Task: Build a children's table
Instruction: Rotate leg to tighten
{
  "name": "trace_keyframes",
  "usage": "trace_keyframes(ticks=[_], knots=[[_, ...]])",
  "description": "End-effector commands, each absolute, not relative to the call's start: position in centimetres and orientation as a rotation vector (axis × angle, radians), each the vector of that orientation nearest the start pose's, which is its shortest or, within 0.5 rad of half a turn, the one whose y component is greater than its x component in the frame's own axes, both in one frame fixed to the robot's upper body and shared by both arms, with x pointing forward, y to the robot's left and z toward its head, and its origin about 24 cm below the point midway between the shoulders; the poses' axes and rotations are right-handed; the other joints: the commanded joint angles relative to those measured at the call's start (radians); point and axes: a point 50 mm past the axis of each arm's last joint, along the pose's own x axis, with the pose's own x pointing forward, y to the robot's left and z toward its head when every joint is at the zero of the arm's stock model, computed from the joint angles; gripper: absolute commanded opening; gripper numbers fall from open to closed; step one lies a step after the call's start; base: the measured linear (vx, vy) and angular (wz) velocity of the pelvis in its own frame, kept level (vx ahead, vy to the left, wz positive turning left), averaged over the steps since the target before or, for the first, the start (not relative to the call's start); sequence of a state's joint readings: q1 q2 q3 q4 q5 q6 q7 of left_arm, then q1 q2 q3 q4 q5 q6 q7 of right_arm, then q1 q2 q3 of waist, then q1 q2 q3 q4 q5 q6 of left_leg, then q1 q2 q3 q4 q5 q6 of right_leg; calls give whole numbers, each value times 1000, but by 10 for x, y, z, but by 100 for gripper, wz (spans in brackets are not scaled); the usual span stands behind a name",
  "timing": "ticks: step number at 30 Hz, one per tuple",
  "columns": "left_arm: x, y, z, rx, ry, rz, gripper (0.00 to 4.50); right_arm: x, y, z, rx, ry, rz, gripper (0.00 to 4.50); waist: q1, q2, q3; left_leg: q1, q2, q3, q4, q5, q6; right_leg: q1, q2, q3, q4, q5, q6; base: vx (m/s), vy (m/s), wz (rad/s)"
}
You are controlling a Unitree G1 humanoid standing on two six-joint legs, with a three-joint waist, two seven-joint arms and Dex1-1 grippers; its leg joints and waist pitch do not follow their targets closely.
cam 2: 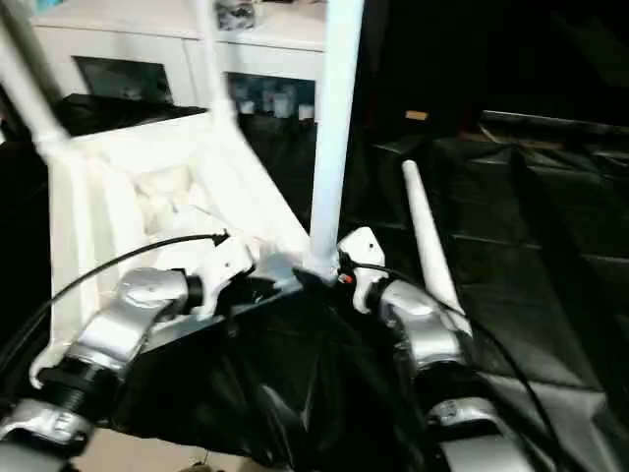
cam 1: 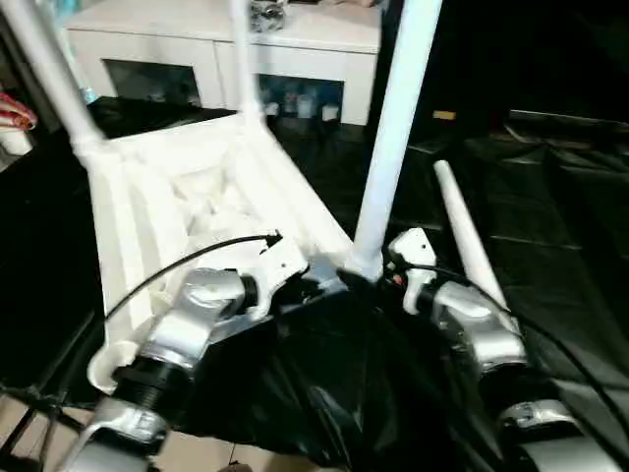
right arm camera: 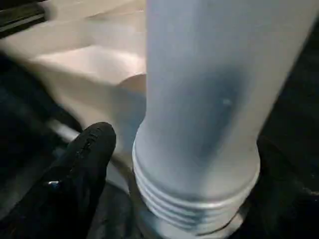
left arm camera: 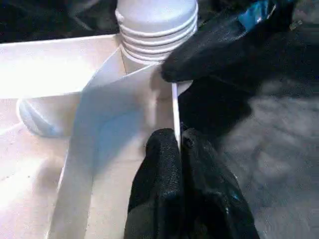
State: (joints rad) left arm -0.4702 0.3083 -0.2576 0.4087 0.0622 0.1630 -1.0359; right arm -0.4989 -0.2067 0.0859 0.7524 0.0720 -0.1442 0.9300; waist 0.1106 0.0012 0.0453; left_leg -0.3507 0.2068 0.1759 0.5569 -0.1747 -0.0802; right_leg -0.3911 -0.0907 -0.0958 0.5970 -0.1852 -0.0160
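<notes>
The white tabletop [cam 1: 197,197] lies upside down, its ribbed underside facing up. Three white legs stand in corner sockets: the near one [cam 1: 393,128], a far-left one [cam 1: 49,69] and a back one [cam 1: 246,59]. Another leg [cam 1: 467,241] lies loose on the black cover to the right. My left gripper [left arm camera: 174,142] is shut on the tabletop's thin rim [left arm camera: 175,107] beside the near corner socket. At the threaded base of the near leg [right arm camera: 199,124], my right gripper [cam 1: 378,270] is open. One fingertip [right arm camera: 87,149] stands a little apart from the leg.
A white cabinet [cam 1: 295,44] with glass doors stands behind the tabletop. Black sheeting [cam 1: 550,197] covers the surface to the right and front. A black cable [cam 1: 177,265] arcs over my left forearm.
</notes>
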Motion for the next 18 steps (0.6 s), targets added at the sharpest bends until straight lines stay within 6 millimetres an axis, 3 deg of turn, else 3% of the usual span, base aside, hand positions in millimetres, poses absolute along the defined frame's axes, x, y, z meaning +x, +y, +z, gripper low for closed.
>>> trace_keyframes(ticks=[1, 4, 6, 10, 15, 18], knots=[[296, 105, 41, 402, 393, -1322, 0, 300, -106, 21, -153, 218, 1233, 408, 5, 1, -64, -1, 31, -3, -51, -155, 76, 46, -56, 51, -55, -94, -227, 0, 0, 0], [293, 111, 41, 395, 414, -1369, 0, 297, -114, 24, -174, 234, 1309, 408, 15, 2, -66, 0, 32, 0, -45, -137, 93, 46, -55, 50, -43, -13, -263, 0, 0, 0], [293, 112, 41, 394, 418, -1381, 0, 297, -115, 24, -173, 241, 1328, 408, 19, 2, -64, 1, 33, 1, -46, -150, 93, 46, -57, 50, -44, -27, -266, 0, 0, 0], [292, 116, 41, 402, 430, -1418, 0, 295, -118, 27, -189, 255, 1391, 383, 29, -3, -59, 2, 33, 0, -51, -204, 68, 47, -63, 53, -56, -145, -237, 0, 0, 0], [292, 119, 42, 400, 436, -1431, 0, 295, -118, 29, -180, 259, 1416, 342, 32, -5, -58, 3, 33, -1, -54, -221, 49, 45, -64, 55, -61, -203, -214, 0, 0, 0], [292, 122, 42, 398, 446, -1437, 0, 294, -118, 29, -169, 263, 1432, 315, 31, -4, -59, 2, 33, -1, -54, -215, 48, 45, -63, 54, -59, -192, -215, 0, 0, 0]])
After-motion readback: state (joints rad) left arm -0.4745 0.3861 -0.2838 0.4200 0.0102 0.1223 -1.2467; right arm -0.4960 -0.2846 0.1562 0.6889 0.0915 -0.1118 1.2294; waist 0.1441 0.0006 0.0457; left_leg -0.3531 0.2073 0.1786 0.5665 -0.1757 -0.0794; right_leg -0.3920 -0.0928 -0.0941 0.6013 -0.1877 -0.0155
